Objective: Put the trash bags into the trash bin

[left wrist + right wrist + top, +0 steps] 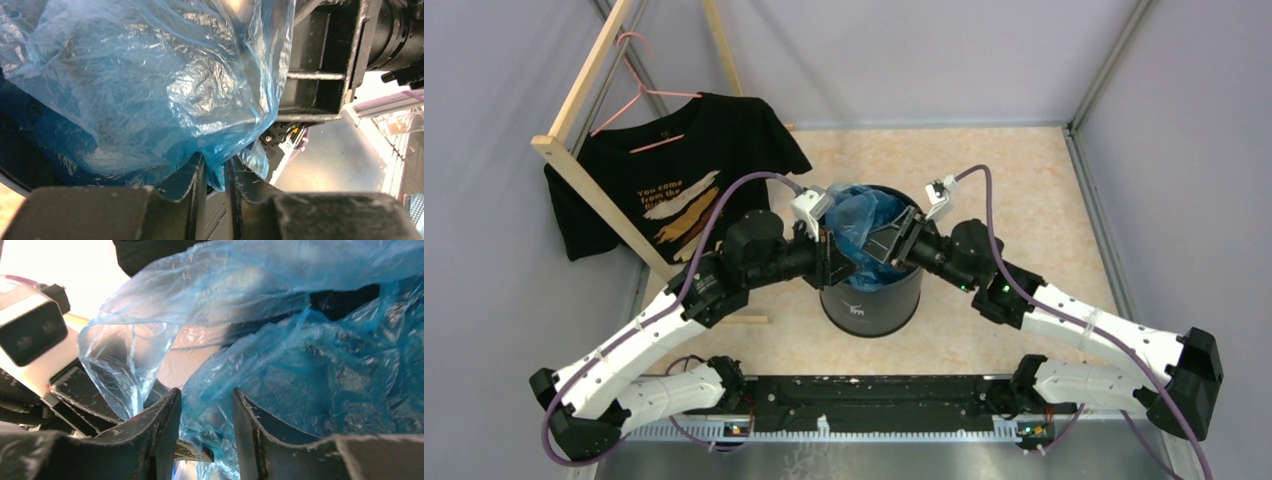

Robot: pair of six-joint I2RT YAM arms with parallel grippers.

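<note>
One trash bag (864, 222), one trash bin (876, 300), two grippers, plus one black T-shirt (674, 165) on one pink hanger (638, 98). The hanger hangs from one wooden rack (589, 172) at the far left of the table (1024, 190).

Bin stands upright mid-table, white deer logo (856, 310) facing near. Its contents are the light-blue bag only: crumpled film fills the mouth and bulges above the rim, so it is partly in and not fully down.

Both arms meet over the bin opening, one from each side.

Left gripper (215, 169) is at the bin's left rim. Its jaws are barely apart, a thin slit, with a tip of bag film hanging into the gap – looks loose, not clamped.

Right gripper (204, 402) is at the right rim. Its jaws are partway apart with a bunched fold of bag filling the gap and touching both fingers (165, 420) – can't tell if it is actually pinched.

The two grippers sit close together, with bag between them.
</note>
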